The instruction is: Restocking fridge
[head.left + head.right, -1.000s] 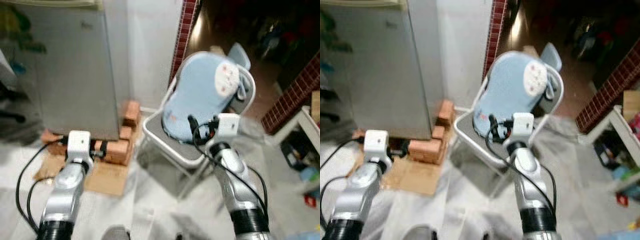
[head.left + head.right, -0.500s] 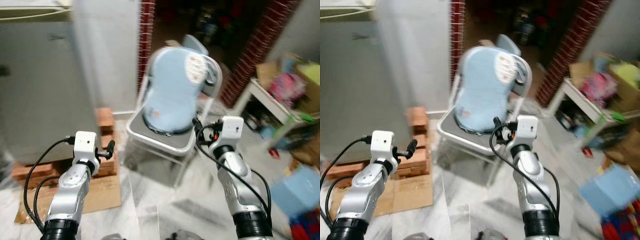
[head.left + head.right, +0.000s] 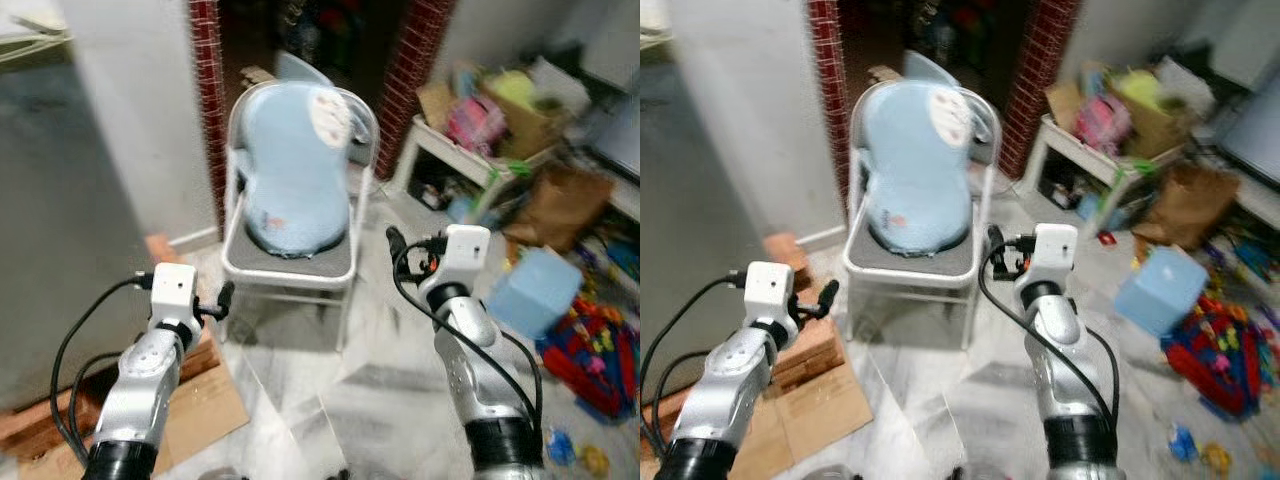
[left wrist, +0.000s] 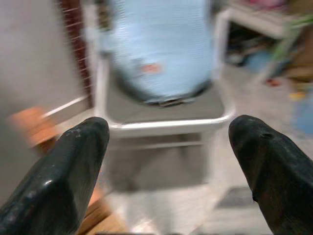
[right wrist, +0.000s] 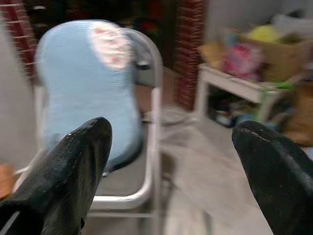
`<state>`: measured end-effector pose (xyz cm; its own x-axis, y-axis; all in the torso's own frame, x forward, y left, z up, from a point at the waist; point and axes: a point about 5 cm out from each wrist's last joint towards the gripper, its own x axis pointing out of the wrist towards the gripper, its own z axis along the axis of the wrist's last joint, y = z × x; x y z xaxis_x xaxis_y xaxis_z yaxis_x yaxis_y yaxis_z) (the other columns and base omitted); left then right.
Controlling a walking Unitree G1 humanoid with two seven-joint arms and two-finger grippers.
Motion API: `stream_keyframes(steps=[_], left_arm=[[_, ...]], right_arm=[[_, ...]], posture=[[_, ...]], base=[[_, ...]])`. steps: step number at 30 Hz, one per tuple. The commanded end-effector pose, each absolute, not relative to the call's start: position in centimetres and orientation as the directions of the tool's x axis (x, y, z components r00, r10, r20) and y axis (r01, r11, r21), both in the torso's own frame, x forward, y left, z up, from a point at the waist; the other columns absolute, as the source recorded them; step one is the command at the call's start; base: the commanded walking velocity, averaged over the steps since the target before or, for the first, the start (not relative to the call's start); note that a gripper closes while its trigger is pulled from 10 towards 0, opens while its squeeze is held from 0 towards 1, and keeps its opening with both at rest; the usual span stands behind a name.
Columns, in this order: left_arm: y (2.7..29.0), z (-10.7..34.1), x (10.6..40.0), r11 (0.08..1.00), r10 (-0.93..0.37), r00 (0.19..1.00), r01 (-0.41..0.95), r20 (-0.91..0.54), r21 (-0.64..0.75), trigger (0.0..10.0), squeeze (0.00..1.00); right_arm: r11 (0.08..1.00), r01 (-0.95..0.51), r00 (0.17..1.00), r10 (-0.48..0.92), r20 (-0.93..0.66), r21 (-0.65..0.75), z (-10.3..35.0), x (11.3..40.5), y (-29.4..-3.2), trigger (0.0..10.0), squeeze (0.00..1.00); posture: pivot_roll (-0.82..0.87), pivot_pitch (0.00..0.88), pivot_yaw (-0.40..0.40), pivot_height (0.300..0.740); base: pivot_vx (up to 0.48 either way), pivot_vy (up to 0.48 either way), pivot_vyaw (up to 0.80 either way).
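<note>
Transit step, nothing held: left gripper (image 4: 164, 161) and right gripper (image 5: 171, 166) both spread wide facing the chair (image 3: 290, 270); fridge (image 3: 50, 230) sat beyond left gripper's outer side, next needed locating stock.

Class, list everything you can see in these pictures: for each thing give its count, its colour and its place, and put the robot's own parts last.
Chair: one, white frame with grey seat, straight ahead before a dark doorway.
Cushion: one, light blue, propped upright on the chair.
Fridge: one, grey, far left.
Bricks: several, orange, on the floor by the fridge.
Cardboard: one sheet, brown, flat on the floor at left.
Cube: one, light blue, on the floor at right.
Low table: one, white, right of the doorway, piled with clutter.
Toys: a blurred, multicoloured heap, far right.
Left gripper: open, black fingers.
Right gripper: open, black fingers.
</note>
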<state>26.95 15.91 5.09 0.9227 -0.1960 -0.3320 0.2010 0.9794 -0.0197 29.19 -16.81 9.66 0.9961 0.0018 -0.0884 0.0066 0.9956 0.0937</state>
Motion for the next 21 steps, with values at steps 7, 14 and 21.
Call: stream_keyframes(steps=[7, 14, 21], left_arm=[[16.94, 5.48, 27.05, 0.983, -0.171, 0.931, 0.185, -0.321, 0.012, 10.0, 0.00], [16.78, 5.98, 27.08, 0.978, -0.186, 0.942, 0.205, -0.278, 0.039, 10.0, 0.00], [16.62, 6.29, 27.12, 0.976, -0.186, 0.950, 0.208, -0.253, 0.064, 10.0, 0.00]], right_arm=[[0.995, 0.004, 0.998, 0.002, -0.059, 0.096, 10.50, 29.63, -16.37, 10.0, 0.00], [0.995, 0.020, 0.998, -0.014, -0.067, 0.093, 10.31, 29.32, -16.56, 10.0, 0.00], [0.995, 0.027, 0.997, -0.020, -0.072, 0.096, 10.21, 29.28, -16.51, 10.0, 0.00]], posture=[[0.09, 0.000, -0.065, 0.740], [0.09, 0.000, -0.062, 0.740], [0.09, 0.000, -0.061, 0.740]], base=[[0.000, 0.480, -0.80], [0.000, 0.343, -0.80], [0.000, 0.000, -0.80]])
